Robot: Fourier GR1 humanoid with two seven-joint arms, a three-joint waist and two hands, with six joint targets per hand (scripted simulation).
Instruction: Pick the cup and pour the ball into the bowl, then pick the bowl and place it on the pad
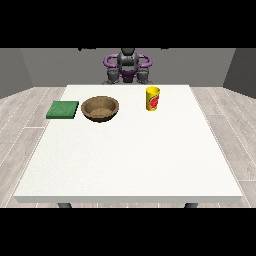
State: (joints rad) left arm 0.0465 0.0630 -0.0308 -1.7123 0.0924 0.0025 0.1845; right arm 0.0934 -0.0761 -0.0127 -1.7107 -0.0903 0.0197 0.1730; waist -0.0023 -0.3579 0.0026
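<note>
Nearest the camera, the broad front of a large white table (130,165), well apart from both hands. Farther back, toward the view's left, a round brown wooden bowl (100,118), upright, out in front of the hand at the view's left (113,76) and apart from it. Just beside the bowl, farther to the view's left, a flat green square pad (63,109), not touching the bowl. Across from them, a yellow cup with a red label (152,99), standing upright, in front of the hand at the view's right (145,75), apart from it and well apart from the bowl. Cannot see into the cup from here.

Farthest back, behind the table's far edge, both hands drawn in close to the robot's body, over no object and touching none. Cannot tell whether either hand is open or closed.
</note>
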